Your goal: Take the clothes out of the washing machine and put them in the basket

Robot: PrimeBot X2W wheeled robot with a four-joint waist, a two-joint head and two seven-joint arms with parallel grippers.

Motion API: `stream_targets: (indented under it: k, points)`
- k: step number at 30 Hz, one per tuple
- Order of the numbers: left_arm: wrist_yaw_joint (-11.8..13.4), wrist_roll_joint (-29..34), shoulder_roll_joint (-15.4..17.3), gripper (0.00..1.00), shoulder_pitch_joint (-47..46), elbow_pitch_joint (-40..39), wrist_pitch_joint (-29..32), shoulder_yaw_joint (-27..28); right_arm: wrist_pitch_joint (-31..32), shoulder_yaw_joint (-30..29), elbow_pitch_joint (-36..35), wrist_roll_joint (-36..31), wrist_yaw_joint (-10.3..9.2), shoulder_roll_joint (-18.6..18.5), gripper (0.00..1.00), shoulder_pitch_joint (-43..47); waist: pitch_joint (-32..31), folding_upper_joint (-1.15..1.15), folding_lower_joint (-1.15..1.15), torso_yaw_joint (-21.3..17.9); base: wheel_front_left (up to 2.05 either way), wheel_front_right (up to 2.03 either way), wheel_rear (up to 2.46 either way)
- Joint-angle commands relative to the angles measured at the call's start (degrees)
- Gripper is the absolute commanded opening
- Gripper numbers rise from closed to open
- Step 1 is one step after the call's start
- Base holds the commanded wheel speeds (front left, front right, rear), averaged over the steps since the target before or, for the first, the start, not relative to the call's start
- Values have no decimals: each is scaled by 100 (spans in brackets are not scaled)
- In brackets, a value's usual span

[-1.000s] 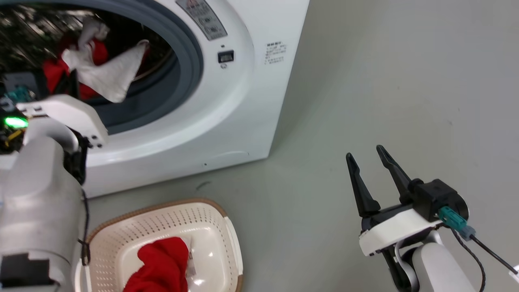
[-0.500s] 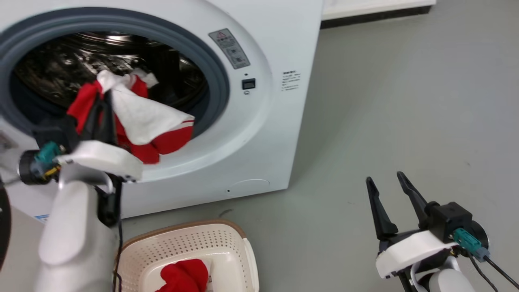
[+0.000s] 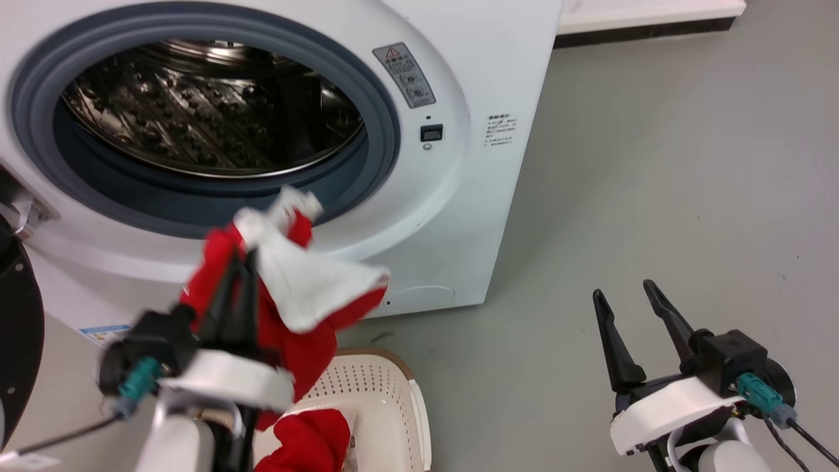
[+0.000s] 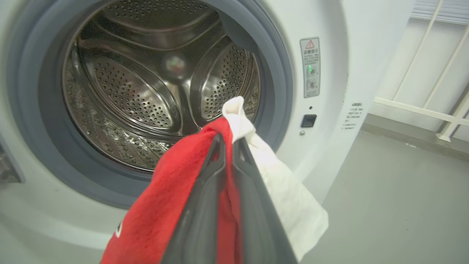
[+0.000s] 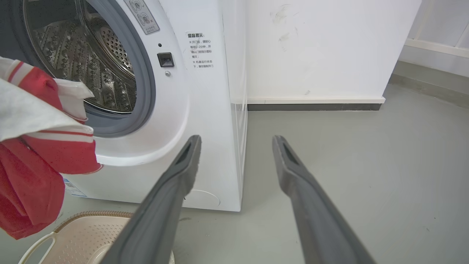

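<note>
My left gripper (image 3: 241, 262) is shut on the clothes (image 3: 308, 295), a red garment bunched with a white cloth, held in the air in front of the washing machine (image 3: 452, 196) and above the basket (image 3: 387, 387). In the left wrist view the gripper (image 4: 229, 141) pinches the red and white clothes (image 4: 161, 216) before the bare steel drum (image 4: 139, 95). Another red piece (image 3: 308, 442) lies in the basket. My right gripper (image 3: 623, 292) stands open over the floor at the right, nothing between its fingers (image 5: 183, 165).
The grey floor (image 3: 655, 164) stretches right of the washer to a white wall with a dark skirting (image 5: 315, 107). The black-framed door (image 3: 16, 341) hangs open at the far left. The basket rim (image 5: 91, 214) sits just before the washer's base.
My left gripper has drawn the red and white clothes out of the drum and across toward the basket. The head camera has tilted up. The right gripper stays open.
</note>
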Motion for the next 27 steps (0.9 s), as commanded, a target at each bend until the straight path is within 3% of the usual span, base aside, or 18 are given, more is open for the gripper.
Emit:
stream_targets:
  k: [1,11,27]
  points:
    - [10,-23,-11,0,106,-5,34,-27,-17,-5,-21,37,-4,4,100,-29,68,0,1,18,0,0,0]
    - [-104,-262,-240,0,669,1262,131,-494,-147,76,32,92,-4,5,100,-348,636,0,1,98,0,0,0]
    - [-246,-412,-402,0,-1723,5051,-166,-1228,-326,324,67,215,-4,4,100,-1027,2138,0,1,26,0,0,0]
